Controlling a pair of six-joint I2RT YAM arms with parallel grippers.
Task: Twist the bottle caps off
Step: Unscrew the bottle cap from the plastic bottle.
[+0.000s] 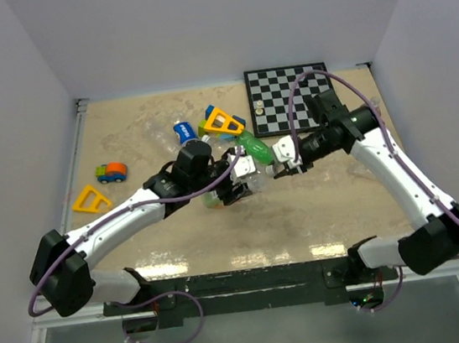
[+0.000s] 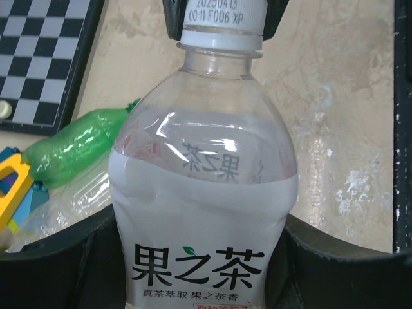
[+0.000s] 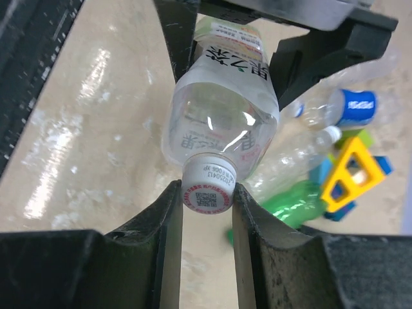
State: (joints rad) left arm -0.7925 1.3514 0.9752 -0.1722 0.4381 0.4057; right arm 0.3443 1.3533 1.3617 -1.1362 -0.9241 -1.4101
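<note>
My left gripper (image 1: 235,183) is shut on a clear tea bottle (image 2: 203,193) with a white label, held off the table near its middle. The bottle's white cap (image 3: 207,185), printed with a code, points at my right gripper (image 3: 206,196), whose two fingers press on its sides. The cap also shows at the top of the left wrist view (image 2: 222,19), between the right gripper's fingers. In the top view the right gripper (image 1: 281,167) meets the bottle (image 1: 251,177) end on.
A green bottle (image 1: 254,147), a clear bottle with a blue label (image 1: 184,131), an orange triangle on blue blocks (image 1: 223,122) and a clear bottle with a white cap (image 3: 330,134) lie behind. A chessboard (image 1: 290,97) sits back right. A toy car (image 1: 112,172) and a yellow triangle (image 1: 90,200) lie left.
</note>
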